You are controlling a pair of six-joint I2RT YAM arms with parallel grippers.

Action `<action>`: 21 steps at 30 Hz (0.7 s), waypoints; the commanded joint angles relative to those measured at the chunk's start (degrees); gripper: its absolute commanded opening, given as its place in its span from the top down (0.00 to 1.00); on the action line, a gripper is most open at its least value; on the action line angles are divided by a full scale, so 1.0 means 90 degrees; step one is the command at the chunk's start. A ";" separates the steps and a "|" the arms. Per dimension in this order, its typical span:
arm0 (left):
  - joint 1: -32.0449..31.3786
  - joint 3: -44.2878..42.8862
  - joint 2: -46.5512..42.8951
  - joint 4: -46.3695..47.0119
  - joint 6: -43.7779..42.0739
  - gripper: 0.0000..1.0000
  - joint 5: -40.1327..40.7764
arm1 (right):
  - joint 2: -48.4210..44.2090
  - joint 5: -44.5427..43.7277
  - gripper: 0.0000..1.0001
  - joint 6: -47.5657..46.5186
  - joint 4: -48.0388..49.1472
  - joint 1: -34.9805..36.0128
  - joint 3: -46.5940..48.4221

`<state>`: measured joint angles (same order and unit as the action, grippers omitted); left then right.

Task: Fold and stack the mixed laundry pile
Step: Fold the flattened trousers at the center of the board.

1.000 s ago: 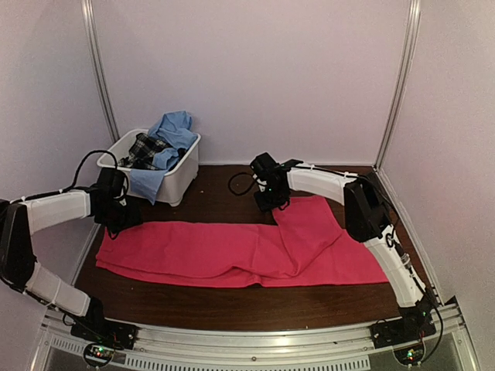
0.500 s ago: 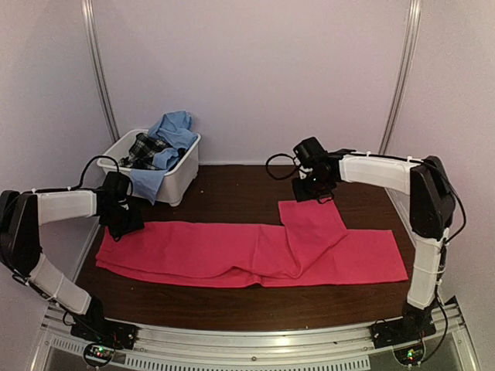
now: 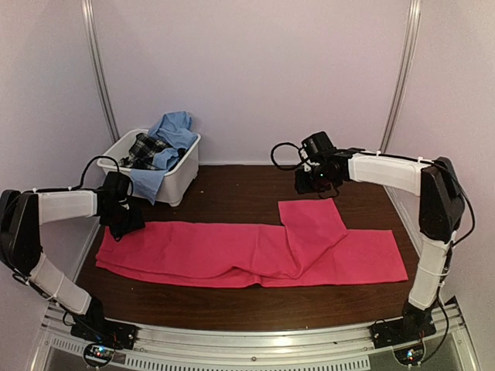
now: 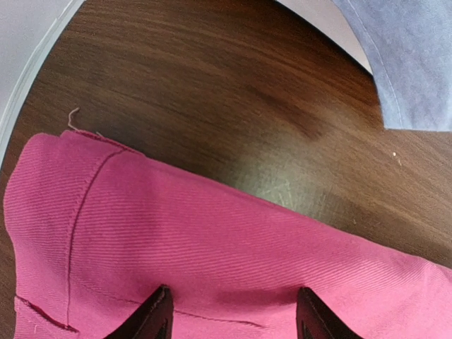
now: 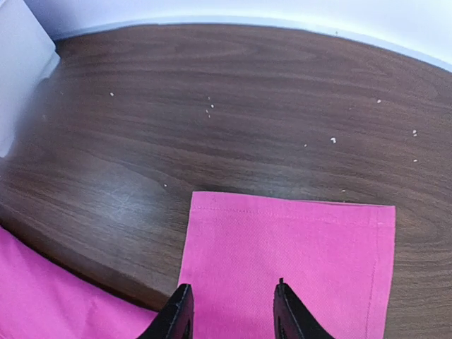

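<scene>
Pale lilac walls [image 3: 255,69] close in the cell on three sides, with a metal post [image 3: 97,69] in each far corner and a slotted rail [image 3: 255,342] along the near edge, and the dark wood-grain worktop [image 3: 232,193] fills the floor of it. A bright pink-red cloth [image 3: 224,253] lies spread in a long band across the worktop from left to right, its right part doubled over in a flap [image 3: 313,220] that points toward the back wall. The other garments of the mixed laundry pile sit in a white tub [image 3: 176,184] at the far left: a light blue collared shirt [image 3: 175,127] heaped on top and hanging over the front wall, and a black-and-white plaid garment [image 3: 144,148] beside it. How much else lies in the tub cannot be made out, since the shirt covers it. From above, the left end effector [image 3: 122,222] sits at the cloth's far left end and the right end effector [image 3: 311,184] hangs just beyond the flap's far edge, but the fingers of both are too dark and small there to read. The wrist views settle it: the left fingers stand apart with the cloth's hemmed corner beneath them, nothing pinched between, and whether the tips touch the fabric is cut off at the frame's edge. The right fingers stand apart too, above the flap and clear of it. The right wrist view shows most clearly the pale specks scattered on the wood, and only the left one shows a loose thread at the cloth's corner.
</scene>
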<state>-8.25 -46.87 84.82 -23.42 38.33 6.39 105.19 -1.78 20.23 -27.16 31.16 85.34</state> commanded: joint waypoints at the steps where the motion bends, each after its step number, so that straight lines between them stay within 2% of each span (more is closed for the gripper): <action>1: -0.0011 0.0043 -0.0108 0.0264 0.0099 0.39 -0.0031 | 0.0903 0.0174 0.61 0.0037 -0.0053 0.0058 0.0729; 9: -0.0011 -0.0024 -0.0015 0.0239 0.0082 0.39 -0.0083 | 0.2713 0.0071 0.60 -0.0127 -0.0674 0.0281 0.2363; 21: -0.0011 -0.0016 0.0058 0.0307 0.0088 0.39 -0.0088 | 0.3962 -0.0810 0.61 -0.0277 -0.1443 0.0512 0.3362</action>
<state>-8.25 -46.87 84.84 -22.68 38.76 5.76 138.37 -3.90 18.83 -35.79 34.87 113.54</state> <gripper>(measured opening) 0.609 0.398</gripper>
